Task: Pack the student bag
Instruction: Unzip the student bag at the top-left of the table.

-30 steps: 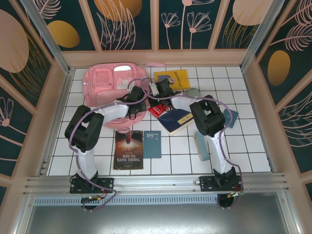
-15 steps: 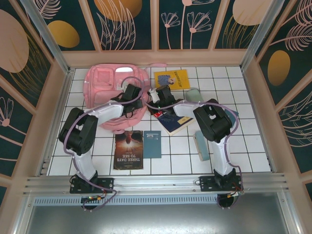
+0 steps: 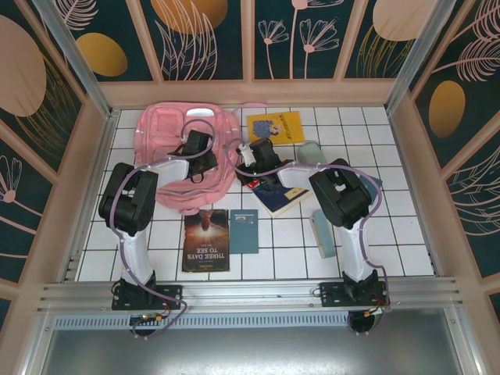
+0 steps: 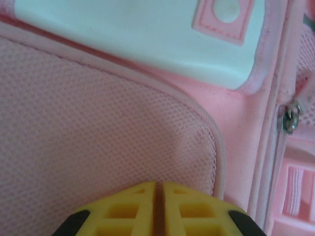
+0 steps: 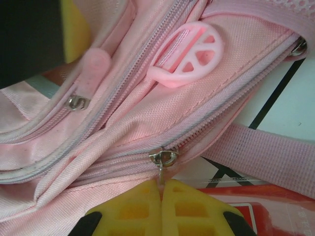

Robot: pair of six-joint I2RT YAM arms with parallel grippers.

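Observation:
The student bag (image 3: 168, 129) lies flat at the back left of the tiled table, pink, with a pale reflective strip (image 4: 138, 34). My left gripper (image 3: 195, 139) is over the middle of the bag. In the left wrist view it (image 4: 159, 184) stands shut against a pink mesh pocket (image 4: 98, 123), with nothing visible between the fingers. My right gripper (image 3: 244, 156) is at the bag's right edge. In the right wrist view it (image 5: 161, 183) is shut on the metal pull of a zipper slider (image 5: 165, 158). A round pink rubber pull (image 5: 192, 49) hangs from another zipper above it.
A yellow book (image 3: 275, 126) lies behind the right gripper, with a red book (image 3: 251, 178) and a dark blue book (image 3: 281, 194) in front of it. Nearer the front are a dark-covered book (image 3: 207, 240), a small teal book (image 3: 244, 230) and a pale box (image 3: 322, 233).
My left arm has swung left and farther onto the bag, and its jaws have closed. The right gripper shifted slightly toward the bag's edge early on, then stayed shut.

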